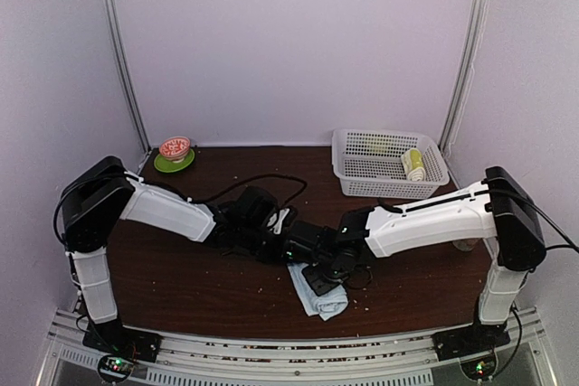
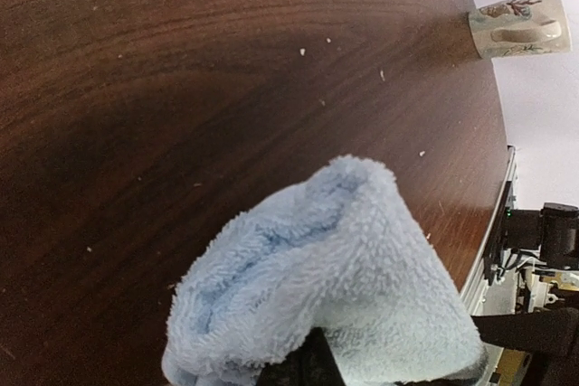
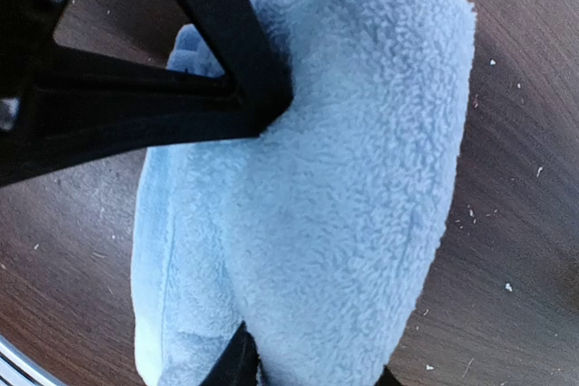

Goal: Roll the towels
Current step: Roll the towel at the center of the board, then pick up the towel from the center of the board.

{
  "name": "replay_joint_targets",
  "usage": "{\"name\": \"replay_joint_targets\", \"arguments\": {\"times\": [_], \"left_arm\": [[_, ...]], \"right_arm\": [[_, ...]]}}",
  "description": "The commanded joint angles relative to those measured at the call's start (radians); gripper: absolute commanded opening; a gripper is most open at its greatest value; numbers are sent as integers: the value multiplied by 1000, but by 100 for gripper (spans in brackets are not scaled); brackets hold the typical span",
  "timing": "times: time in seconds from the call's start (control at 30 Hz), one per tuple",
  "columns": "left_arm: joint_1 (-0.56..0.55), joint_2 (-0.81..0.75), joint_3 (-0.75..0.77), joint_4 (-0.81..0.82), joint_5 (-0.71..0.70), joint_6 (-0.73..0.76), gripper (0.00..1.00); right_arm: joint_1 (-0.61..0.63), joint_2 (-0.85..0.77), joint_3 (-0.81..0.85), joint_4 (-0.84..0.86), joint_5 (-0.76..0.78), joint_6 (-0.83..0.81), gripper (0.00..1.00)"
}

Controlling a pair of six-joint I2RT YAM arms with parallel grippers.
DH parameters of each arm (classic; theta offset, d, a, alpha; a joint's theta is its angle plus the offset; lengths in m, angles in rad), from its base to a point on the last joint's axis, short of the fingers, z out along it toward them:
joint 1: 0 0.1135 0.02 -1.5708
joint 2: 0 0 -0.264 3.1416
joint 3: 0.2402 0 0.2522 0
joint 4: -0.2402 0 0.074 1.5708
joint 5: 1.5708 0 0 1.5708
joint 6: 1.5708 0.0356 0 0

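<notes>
The pale-blue towel lies partly rolled on the dark table, near the front edge. My left gripper is shut, and its tips are pushed into the fold of the blue towel, which drapes over them. From the right wrist the same left gripper appears as black bars meeting against the cloth. My right gripper has a finger on each side of the near end of the roll, and both fingers touch it. The lime-green towel lies rolled in the white basket.
A small bowl on a green plate stands at the back left. A patterned mug stands at the table's right edge. Both forearms cross the middle of the table, with black cables behind them. Crumbs dot the wood.
</notes>
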Motion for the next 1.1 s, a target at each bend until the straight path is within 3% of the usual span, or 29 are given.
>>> {"name": "replay_joint_targets", "arguments": {"times": [0.0,0.27,0.5,0.63,0.8,1.07], "left_arm": [[0,53,19,48,14,-29,0],[0,86,33,19,-2,-39,0],[0,102,39,11,-2,-41,0],[0,108,44,6,-5,-41,0],[0,112,45,-1,-8,-37,0],[0,111,33,-6,-11,-36,0]], "right_arm": [[3,-48,-12,32,-30,-12,34],[4,-117,2,-8,-17,-16,46],[19,-235,-20,-28,18,11,48],[57,-252,-46,19,-47,13,38],[83,-218,-122,86,-104,41,16],[147,-65,-150,125,-147,46,9]]}}
